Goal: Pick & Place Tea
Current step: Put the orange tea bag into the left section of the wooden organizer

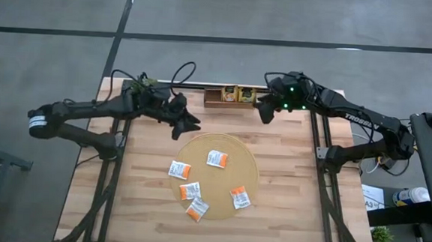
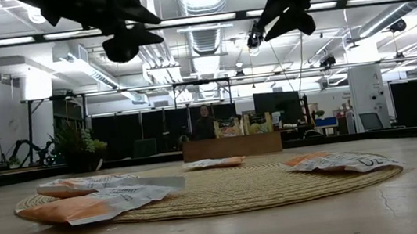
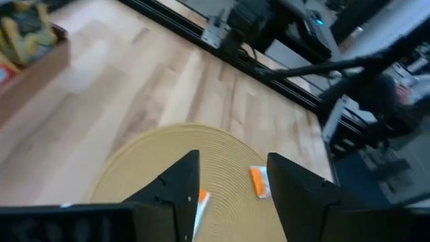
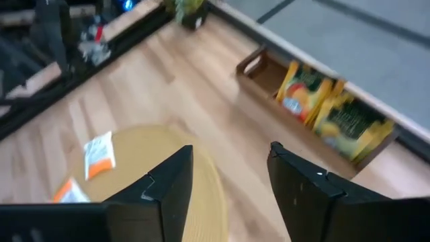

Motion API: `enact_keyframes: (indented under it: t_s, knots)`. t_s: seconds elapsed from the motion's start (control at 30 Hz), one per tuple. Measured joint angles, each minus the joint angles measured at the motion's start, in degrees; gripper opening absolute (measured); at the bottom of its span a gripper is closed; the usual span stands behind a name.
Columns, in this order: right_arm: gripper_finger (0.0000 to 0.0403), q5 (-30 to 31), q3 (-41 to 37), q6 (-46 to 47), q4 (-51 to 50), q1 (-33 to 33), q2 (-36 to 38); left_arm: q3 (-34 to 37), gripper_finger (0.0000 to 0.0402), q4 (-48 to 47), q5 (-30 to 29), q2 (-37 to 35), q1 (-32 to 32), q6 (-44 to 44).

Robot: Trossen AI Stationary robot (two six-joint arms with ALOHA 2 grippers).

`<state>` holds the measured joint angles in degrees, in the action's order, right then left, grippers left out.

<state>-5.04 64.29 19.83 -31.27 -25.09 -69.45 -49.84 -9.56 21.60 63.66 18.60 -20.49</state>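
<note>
Both hands hang empty above the tabletop, fingers apart: the left hand left of centre in the high view, the right hand at upper centre by the wooden tray. Five tea sachets lie flat on the round mat at lower centre; more stand in the tray. They look light, thin and crinkly, likely slippery; pinching an edge or corner seems best. Lettering shows on the right arm, but the sachets' print is too small to read.

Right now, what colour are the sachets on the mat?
White with orange marks, clearest in the high view: sachets.
</note>
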Motion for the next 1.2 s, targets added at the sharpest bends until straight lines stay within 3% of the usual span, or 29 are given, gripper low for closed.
enact_keyframes:
  t_s: [0.3, 0.5, 0.67, 0.9, 1.2]
  knots:
    - [0.0196, 0.09, -0.02, -0.32, -2.4, 9.77, 0.0, 0.09, 0.0167, -1.31, 0.11, 0.02, -5.44, -2.51]
    - [0.0196, 0.57, -0.03, -0.52, -2.4, 15.04, 0.0, 0.09, 0.0167, -8.05, 0.26, -0.12, -12.63, -6.67]
    - [0.0196, 0.76, -0.1, -1.03, -2.36, 17.53, 0.0, 0.09, 0.0167, -13.3, -1.22, -0.15, -19.8, -15.93]
    - [0.0196, 4.16, -0.17, -3.78, -2.27, 18.87, 0.0, 0.09, 0.0161, -24.2, -9.0, -0.15, -26.79, -40.22]
    - [0.0196, 5.27, -0.21, -3.62, -0.49, 18.85, 0.0, 0.09, 0.0147, -27.35, -20.45, 0.07, -28.45, -49.36]
